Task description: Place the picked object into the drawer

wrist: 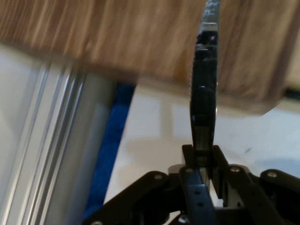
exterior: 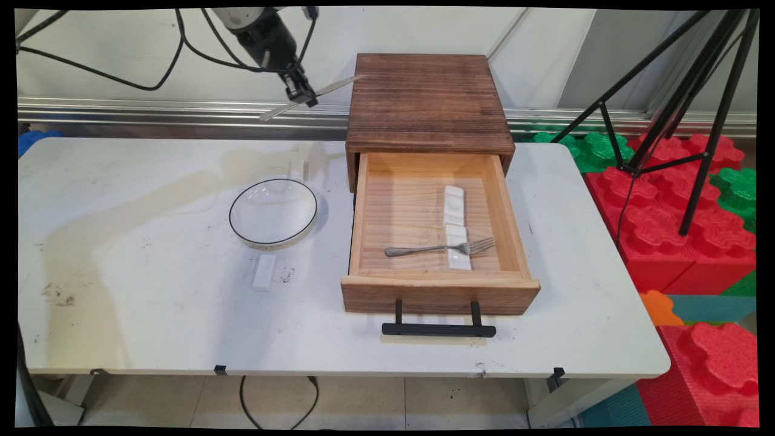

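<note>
**Gripper holds a knife high over the table's far edge**

Gripper (exterior: 301, 92) is clenched on a flat metal knife (exterior: 315, 95), held in the air above the table's (exterior: 151, 315) far edge, just left of the dark wooden drawer box (exterior: 427, 103). The knife's long axis is tilted: its lower end points down-left, its upper end up-right toward the box. In the hand view the blade (wrist: 205, 89) stands edge-on between the fingers. Below, a white round dish with a dark rim sits mid-table, a small white block (exterior: 264, 272) just nearer. The pale open drawer (exterior: 363, 224) holds a metal fork (exterior: 441, 247) lying across a white rest (exterior: 458, 247), with a second rest (exterior: 453, 204) behind.
</note>
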You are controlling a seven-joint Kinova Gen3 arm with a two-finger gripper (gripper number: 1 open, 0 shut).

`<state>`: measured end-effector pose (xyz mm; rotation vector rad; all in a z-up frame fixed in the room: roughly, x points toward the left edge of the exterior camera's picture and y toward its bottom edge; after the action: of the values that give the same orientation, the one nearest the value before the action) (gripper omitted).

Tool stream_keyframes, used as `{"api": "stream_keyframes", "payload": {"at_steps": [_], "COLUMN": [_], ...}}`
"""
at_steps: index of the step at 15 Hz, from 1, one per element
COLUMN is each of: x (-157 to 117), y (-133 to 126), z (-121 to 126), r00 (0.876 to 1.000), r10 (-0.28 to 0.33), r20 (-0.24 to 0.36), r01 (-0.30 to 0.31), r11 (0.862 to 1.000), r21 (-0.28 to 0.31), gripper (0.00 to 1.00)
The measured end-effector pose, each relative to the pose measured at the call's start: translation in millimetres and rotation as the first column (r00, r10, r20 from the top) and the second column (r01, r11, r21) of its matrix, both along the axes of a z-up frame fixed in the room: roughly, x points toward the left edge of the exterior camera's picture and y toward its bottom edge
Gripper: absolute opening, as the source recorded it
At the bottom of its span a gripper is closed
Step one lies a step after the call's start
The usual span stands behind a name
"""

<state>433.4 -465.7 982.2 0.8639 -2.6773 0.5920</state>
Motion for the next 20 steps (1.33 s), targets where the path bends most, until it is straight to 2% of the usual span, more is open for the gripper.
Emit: {"api": "stream_keyframes", "payload": {"at_steps": [6,11,15,20], "x": [-60.5,-110.4,-150.7,-182.2], "y": [20.4,36.3,40.1,33.6], "z": [19.3,24.5,20.4,6.2], "r00": [0.993,0.979,0.963,0.947], "r10": [-0.103,-0.180,-0.231,-0.269], "r20": [-0.053,-0.098,-0.139,-0.174], "r01": [0.103,0.182,0.236,0.277], "r11": [0.995,0.983,0.971,0.961], "r21": [0.000,0.011,0.020,0.023], "gripper": [0.00,0.00,0.00,0.00]}}
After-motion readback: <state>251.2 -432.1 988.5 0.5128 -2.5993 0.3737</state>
